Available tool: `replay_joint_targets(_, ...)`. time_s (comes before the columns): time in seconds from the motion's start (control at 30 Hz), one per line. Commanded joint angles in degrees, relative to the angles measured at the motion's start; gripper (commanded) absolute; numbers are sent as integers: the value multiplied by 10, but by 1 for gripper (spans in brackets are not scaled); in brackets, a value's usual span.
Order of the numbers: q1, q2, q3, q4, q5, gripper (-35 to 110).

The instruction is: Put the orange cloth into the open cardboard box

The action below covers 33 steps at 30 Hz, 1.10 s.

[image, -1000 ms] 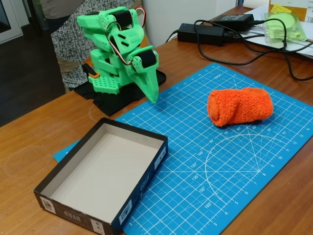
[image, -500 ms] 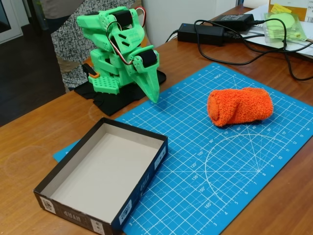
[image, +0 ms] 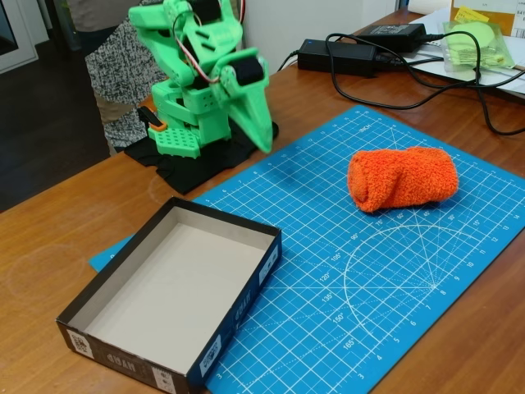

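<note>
The orange cloth (image: 402, 178) lies rolled up as a thick bundle on the right part of the blue cutting mat (image: 361, 271). The open cardboard box (image: 82, 316), black outside and beige inside, sits empty at the lower left, partly on the mat. My green gripper (image: 264, 146) hangs point-down above the mat's far left edge, well left of the cloth and behind the box. Its fingers are pressed together with nothing between them.
Black power bricks (image: 336, 56) and cables (image: 459, 90) lie at the back of the wooden table. A pale green item in clear plastic (image: 476, 41) rests on papers at the far right. A person (image: 115, 74) stands behind the arm's base.
The arm has lifted and the gripper tip has risen off the mat and swung slightly right. Cloth and box have not moved.
</note>
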Motion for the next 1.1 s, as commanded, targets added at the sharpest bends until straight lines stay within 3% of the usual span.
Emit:
replay_joint_targets(0.0, -23, -105, -99, -6, 67, 1)
replay_joint_targets(0.07, -48, -168, -130, -21, 107, 4)
replay_joint_targets(0.27, -178, -328, -157, -94, 181, 31)
replay_joint_targets(0.4, -240, -396, -181, -125, 269, 38)
replay_joint_targets(0.63, -319, -562, -295, -137, 298, 38)
replay_joint_targets(1.07, -258, -752, -385, -189, 428, 38)
